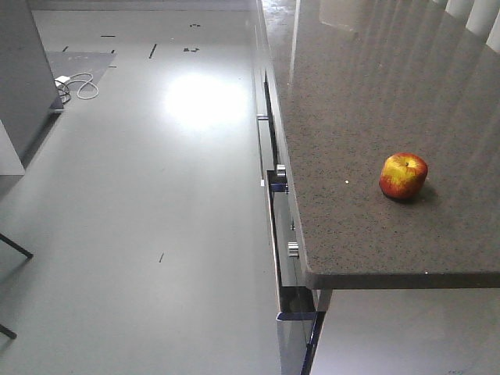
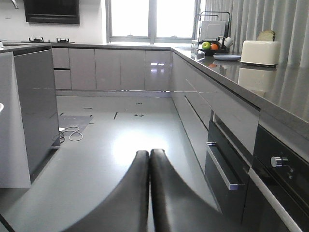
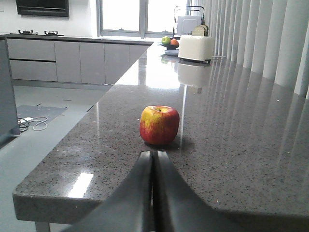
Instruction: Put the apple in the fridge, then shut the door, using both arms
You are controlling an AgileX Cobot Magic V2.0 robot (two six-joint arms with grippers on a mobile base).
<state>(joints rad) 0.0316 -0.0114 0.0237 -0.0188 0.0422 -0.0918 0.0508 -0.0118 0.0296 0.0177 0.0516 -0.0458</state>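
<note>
**Apple near the desk's corner, both end effectors closed**

The apple [image 3: 159, 125] sits upright on the speckled desk [image 1: 351, 94], close to the near edge and a little in from the left edge. It lies straight beyond the right end effector [image 3: 154, 153], whose fingers are pressed together with nothing between them. The left end effector [image 2: 149, 153] is closed on nothing too, high over the floor [image 2: 96, 159] with the drawer fronts [image 2: 222, 159] to its right.

The main risk is a shove. If the right arm advances with its fingers together, it would push the round apple across the glossy stone. From there it could roll off the near or left edge and drop. The fingers need to spread wide before closing in. A low approach could also clip the desk's near rim, which lies between end effector and fruit. The left arm could catch on the protruding drawer handles.

Behind the apple, open stone runs far back to the toaster [image 3: 195, 47]. The floor to the left gives broad room, apart from a loose cable [image 1: 78, 86]. The grey body at far left [image 2: 36, 106] may be the fridge, though I cannot tell how its door stands.
</note>
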